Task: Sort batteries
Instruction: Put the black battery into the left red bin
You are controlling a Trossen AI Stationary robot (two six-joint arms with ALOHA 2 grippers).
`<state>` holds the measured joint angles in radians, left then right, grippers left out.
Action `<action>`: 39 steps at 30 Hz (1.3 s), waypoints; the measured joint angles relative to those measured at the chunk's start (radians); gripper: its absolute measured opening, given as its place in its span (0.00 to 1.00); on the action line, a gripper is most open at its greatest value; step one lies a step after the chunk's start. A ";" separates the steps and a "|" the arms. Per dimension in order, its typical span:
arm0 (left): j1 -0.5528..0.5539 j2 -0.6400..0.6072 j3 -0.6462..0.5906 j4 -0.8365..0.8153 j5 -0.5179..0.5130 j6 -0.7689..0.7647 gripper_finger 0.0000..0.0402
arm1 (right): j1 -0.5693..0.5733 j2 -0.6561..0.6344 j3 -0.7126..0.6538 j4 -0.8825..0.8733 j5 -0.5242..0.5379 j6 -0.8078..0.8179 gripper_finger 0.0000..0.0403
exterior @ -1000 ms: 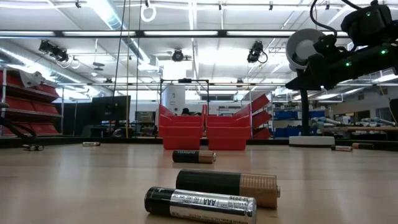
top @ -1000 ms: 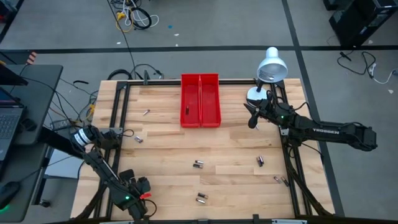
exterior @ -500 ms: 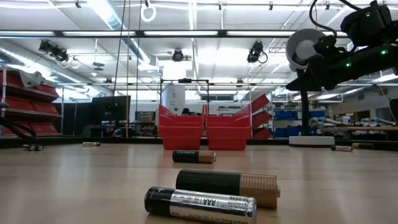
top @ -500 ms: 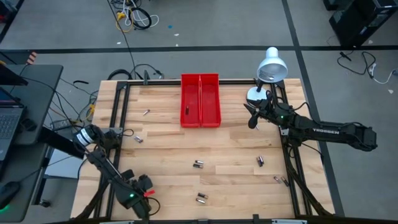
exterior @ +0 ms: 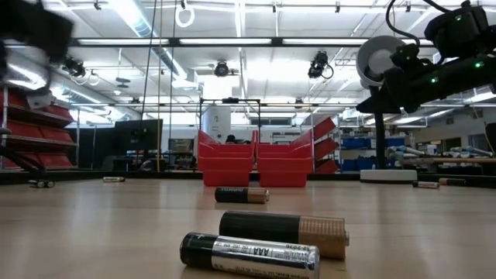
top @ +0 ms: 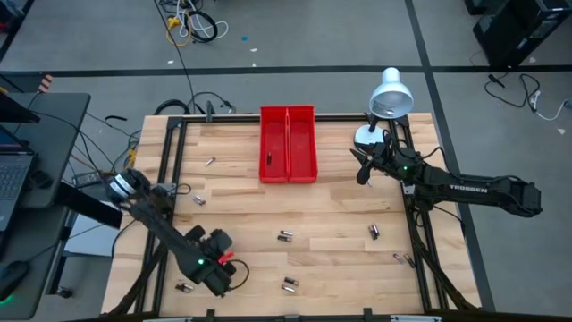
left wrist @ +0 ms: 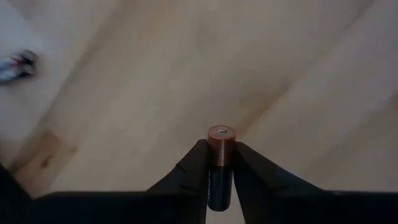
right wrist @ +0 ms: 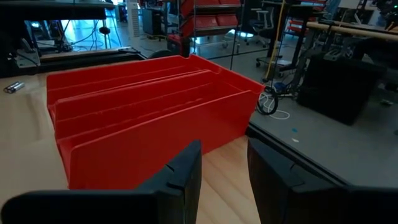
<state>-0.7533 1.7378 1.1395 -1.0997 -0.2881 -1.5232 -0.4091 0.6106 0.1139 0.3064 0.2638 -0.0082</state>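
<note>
battery | lower end showing between fingers (label unreadable)

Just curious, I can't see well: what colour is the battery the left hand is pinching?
Copper at its tip, black below; the battery shows best in the left wrist view.

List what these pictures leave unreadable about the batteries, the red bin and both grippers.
- Held battery: left wrist view, its lower body shows between the left gripper's fingers, but the lettering is too blurred to read.
- Red bin: high view, one dark item in its left compartment, too small to identify.
- Loose batteries: high view, too small to tell sizes apart.
- Left gripper: low view, only a blur at the edge.
- Right gripper: nothing between its fingers.
</note>
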 joint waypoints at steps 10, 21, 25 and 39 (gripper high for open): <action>0.216 -0.186 0.001 -0.062 -0.303 0.015 0.16 | 0.000 0.000 0.000 0.006 0.002 -0.003 0.29; 0.528 -0.191 0.000 0.217 -0.390 0.432 0.16 | 0.000 0.000 0.000 -0.008 0.003 0.011 0.29; 0.664 -0.188 0.003 0.267 -0.399 0.502 0.16 | 0.000 0.000 0.000 -0.009 0.003 0.013 0.29; 0.877 -0.184 0.054 0.603 -0.256 0.859 0.16 | 0.000 0.000 0.000 -0.007 0.003 0.018 0.29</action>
<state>0.1234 1.5538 1.1932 -0.4965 -0.5440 -0.6643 -0.4091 0.6106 0.1143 0.2990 0.2669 0.0101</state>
